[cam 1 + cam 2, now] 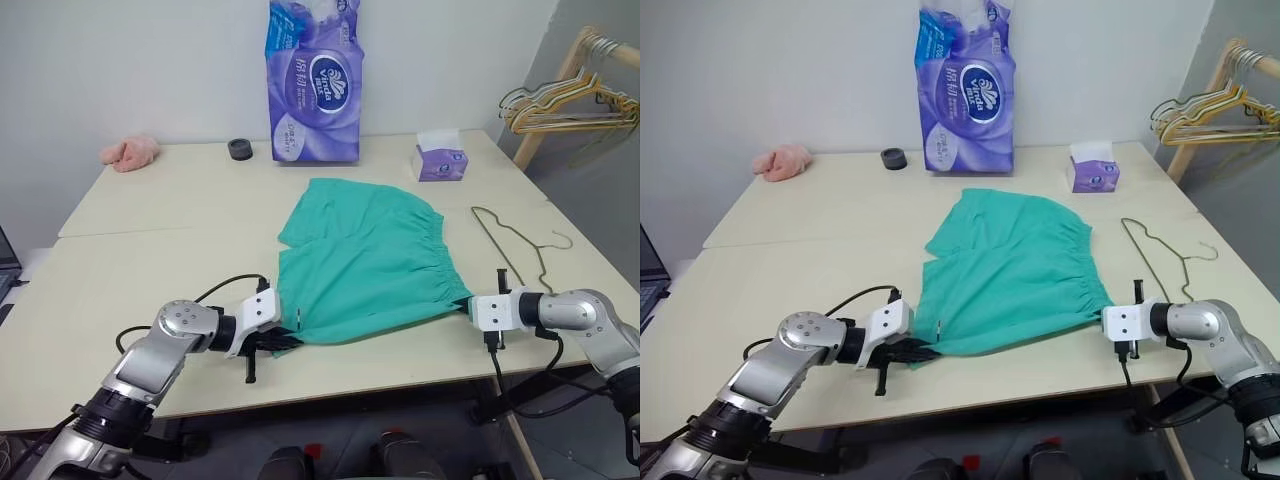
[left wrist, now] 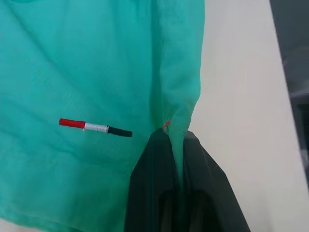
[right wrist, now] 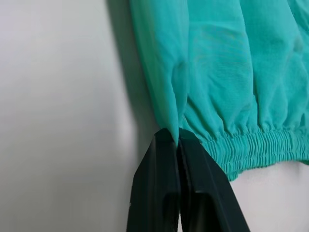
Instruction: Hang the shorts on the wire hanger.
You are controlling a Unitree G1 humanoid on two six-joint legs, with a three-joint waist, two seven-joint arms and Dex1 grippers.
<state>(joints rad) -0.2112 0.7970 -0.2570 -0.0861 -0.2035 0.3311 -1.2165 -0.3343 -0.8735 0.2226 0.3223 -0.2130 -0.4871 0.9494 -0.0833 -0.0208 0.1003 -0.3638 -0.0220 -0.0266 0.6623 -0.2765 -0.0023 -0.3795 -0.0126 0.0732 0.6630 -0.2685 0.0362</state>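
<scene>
A: Starting at the left, what is sitting on the worktop (image 1: 130,260)?

B: A pink cloth (image 1: 130,152) is lying at the far left corner. Next to it, a small dark ring (image 1: 239,149) is resting near the wall, and just right of that a purple pack of tissue rolls (image 1: 313,85) is standing upright.

A: And the left hand (image 1: 290,338)?

B: It is lying low over the near part of the worktop, clenched on the near left corner of the shorts (image 1: 365,262). In its wrist view the 2 black fingers (image 2: 154,183) are pinching a fold of the green fabric between them, with a trace of orange showing right at the pinch. A small red, white and black stitched mark (image 2: 95,127) is showing on the cloth beside them.

A: Where are the shorts lying?

B: They are lying flat in the middle of the worktop, stretching between the 2 hands, with the gathered waistband running along their right edge.

A: The right hand (image 1: 466,304)?

B: It is gripping the near right corner of the shorts, fingers (image 3: 159,188) pressed together on the fabric just beside the elastic band.

A: Further right?

B: A small purple tissue box (image 1: 441,158) is sitting at the back. The wire hanger (image 1: 512,244) is lying flat on the worktop, just right of the shorts and apart from them. Beyond the worktop's right end, a bunch of hangers (image 1: 570,103) is hanging on a wooden rack (image 1: 556,90).
</scene>
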